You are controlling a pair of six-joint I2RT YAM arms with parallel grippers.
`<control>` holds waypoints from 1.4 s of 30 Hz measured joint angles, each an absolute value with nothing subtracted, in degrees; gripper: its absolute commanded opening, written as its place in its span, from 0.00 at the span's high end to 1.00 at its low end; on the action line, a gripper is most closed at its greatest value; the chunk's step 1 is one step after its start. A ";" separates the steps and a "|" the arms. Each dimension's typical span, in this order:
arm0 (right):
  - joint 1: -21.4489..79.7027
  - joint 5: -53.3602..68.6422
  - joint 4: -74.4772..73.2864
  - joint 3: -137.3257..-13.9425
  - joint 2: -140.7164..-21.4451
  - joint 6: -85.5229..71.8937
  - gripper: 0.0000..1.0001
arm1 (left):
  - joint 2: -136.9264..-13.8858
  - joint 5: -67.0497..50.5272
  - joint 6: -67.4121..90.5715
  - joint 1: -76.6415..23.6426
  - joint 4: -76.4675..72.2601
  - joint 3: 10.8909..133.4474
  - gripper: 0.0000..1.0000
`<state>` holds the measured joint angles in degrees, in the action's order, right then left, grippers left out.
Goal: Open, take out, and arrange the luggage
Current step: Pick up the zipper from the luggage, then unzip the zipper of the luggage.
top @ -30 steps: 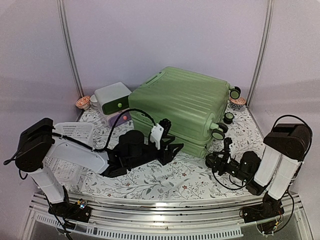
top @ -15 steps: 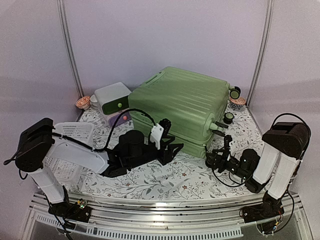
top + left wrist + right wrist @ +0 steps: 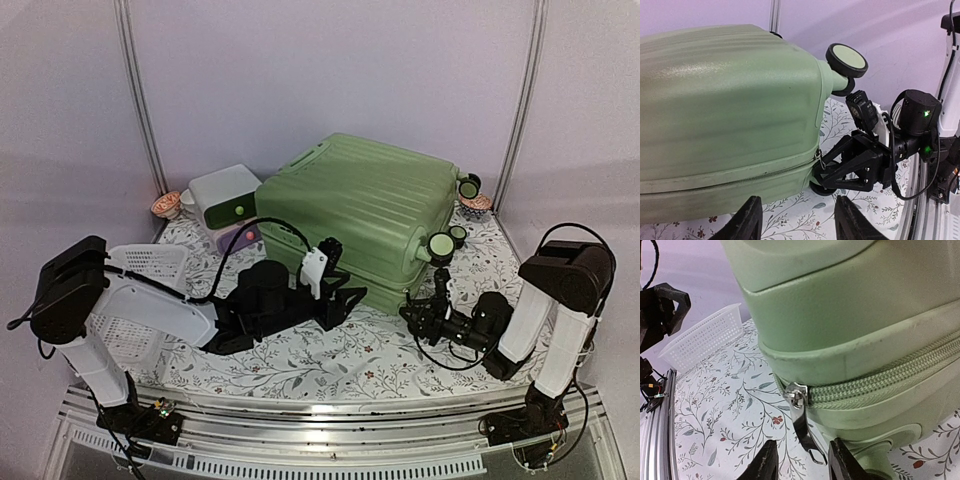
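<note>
The luggage (image 3: 360, 205) lies flat, zipped shut, at the back of the floral table (image 3: 330, 360). Both wrist views show its zipper pull (image 3: 801, 420) hanging between the parted jaws of the right gripper (image 3: 804, 442), not pinched. The left gripper (image 3: 797, 200) faces the front shell, open and empty

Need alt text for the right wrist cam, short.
Close-up of a lower corner of the luggage, zipper closed, its metal zipper pull hanging between the open fingers of the right gripper. A white perforated basket sits beyond on the floral tablecloth.
</note>
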<state>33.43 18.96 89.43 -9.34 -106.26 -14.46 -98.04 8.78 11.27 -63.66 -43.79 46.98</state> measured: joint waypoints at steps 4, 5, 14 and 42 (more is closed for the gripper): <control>33.41 20.27 89.41 -10.11 -106.76 -14.98 0.72 | -98.04 8.86 11.38 -63.61 -43.75 46.98 0.48; 33.41 20.45 89.41 -10.26 -106.85 -15.03 0.72 | -98.04 8.88 11.42 -63.59 -43.75 46.98 0.48; 32.62 20.16 89.41 -10.50 -106.89 -16.08 0.94 | -98.04 9.37 11.42 -63.44 -43.77 46.87 0.48; 18.31 22.63 63.61 -13.15 -87.02 -8.99 0.98 | -98.04 9.50 10.55 -62.83 -42.48 46.65 0.48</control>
<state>18.31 22.63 63.61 -13.15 -87.02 -8.99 -98.04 9.50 10.55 -62.83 -42.48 46.65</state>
